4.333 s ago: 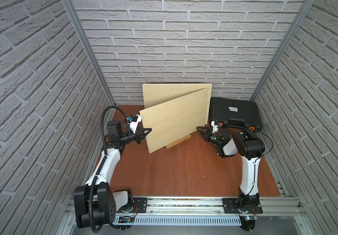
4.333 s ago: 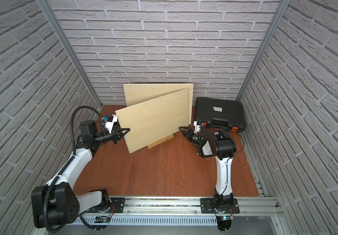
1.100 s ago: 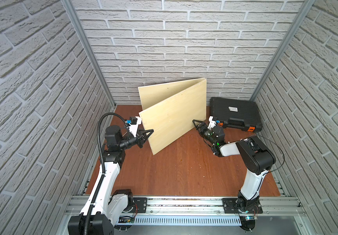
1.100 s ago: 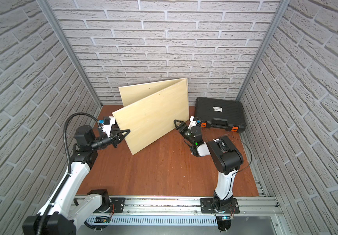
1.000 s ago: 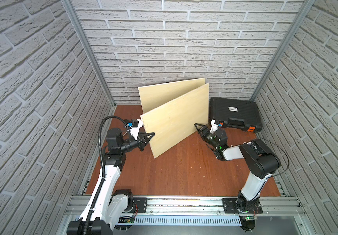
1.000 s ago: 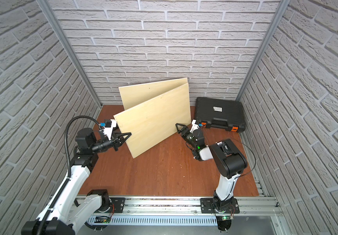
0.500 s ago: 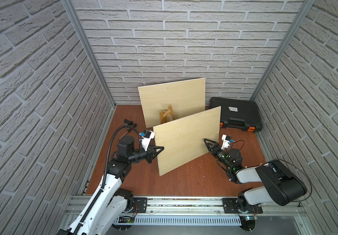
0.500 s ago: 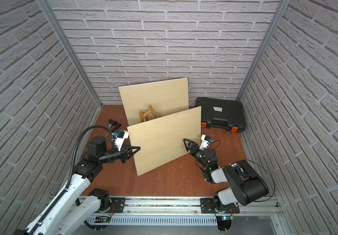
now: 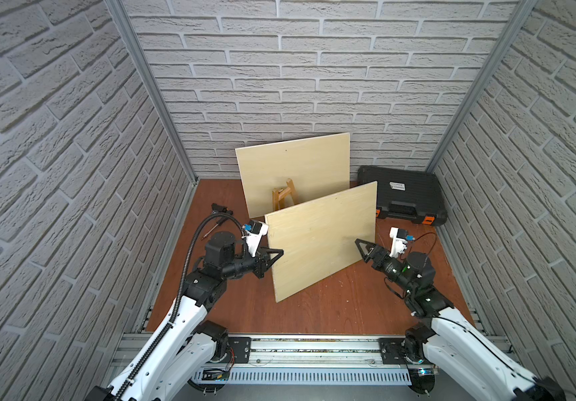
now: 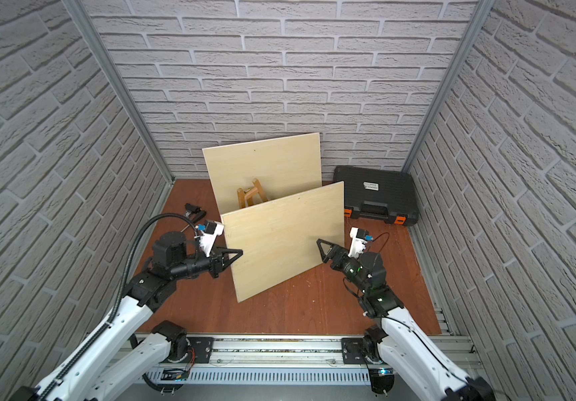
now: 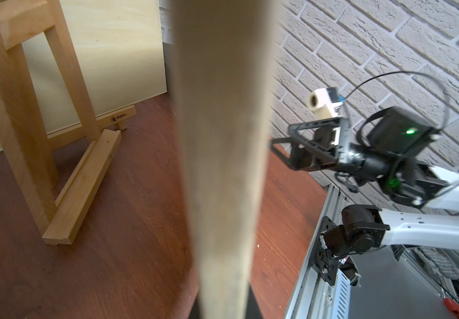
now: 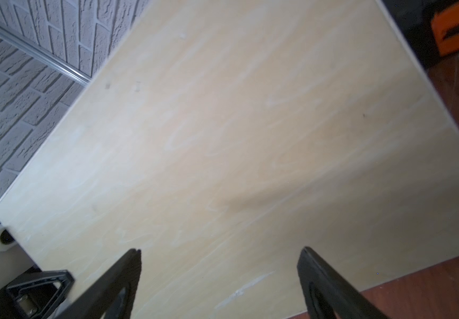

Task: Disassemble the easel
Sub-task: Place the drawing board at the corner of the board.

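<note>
The left claw (image 9: 276, 255) is pinched tight on the left edge of the front board (image 9: 321, 239), and that one narrow grip is all that steadies the sheet. The board stands tilted, its low corner seemingly down on the table (image 9: 331, 312). The right claw (image 9: 361, 244) hangs just in front of the board's right half with its jaws spread wide, holding nothing. The easel (image 9: 284, 194) itself stands behind, near the back wall, with the rear board (image 9: 293, 166) leaning behind it. What worries me is leverage: a big flat panel held at one edge can twist in the fingers and slap down flat on the table. It could also swing back and knock the easel over against the rear board. If the right claw pushes in against the face rather than taking an edge, it will only shove the sheet. The black case (image 9: 401, 198) lies near the board's far corner and could catch it.
</note>
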### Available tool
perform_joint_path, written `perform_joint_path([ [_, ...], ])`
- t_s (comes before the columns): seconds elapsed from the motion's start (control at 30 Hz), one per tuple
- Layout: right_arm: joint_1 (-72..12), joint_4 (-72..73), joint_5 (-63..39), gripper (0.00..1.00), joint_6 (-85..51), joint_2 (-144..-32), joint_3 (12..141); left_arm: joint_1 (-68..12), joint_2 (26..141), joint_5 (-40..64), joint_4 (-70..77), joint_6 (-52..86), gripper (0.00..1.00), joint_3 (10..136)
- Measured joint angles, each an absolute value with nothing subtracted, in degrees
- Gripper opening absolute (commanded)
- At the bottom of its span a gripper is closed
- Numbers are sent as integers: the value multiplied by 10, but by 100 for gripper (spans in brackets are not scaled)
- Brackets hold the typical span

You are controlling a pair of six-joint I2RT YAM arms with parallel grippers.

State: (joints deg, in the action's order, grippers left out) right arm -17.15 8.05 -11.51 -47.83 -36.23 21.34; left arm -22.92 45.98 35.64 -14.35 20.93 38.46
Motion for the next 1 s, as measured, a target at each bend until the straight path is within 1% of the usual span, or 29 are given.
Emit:
perform_joint_path([
  [0.07,-171,-12,-109,90,-448,-334,265,-230,493,360,-130,215,0,394],
  [0.23,-171,-188,-105,90,-403,-352,325,-234,588,373,-72,232,0,420],
  [0.37,-171,-294,-102,91,-379,-378,364,-249,649,376,-28,242,0,444],
  [0.47,-171,-345,-97,92,-359,-391,399,-262,689,376,-5,243,0,460],
  [0.6,-171,-389,-74,93,-337,-394,430,-277,740,379,27,248,0,481],
  [0.73,-164,-410,-37,98,-311,-408,449,-280,772,387,51,258,0,486],
  [0.83,-118,-399,-44,98,-294,-434,449,-280,768,387,44,256,0,486],
  [1.0,-25,-331,-88,98,-275,-532,451,-249,745,412,-12,238,0,488],
])
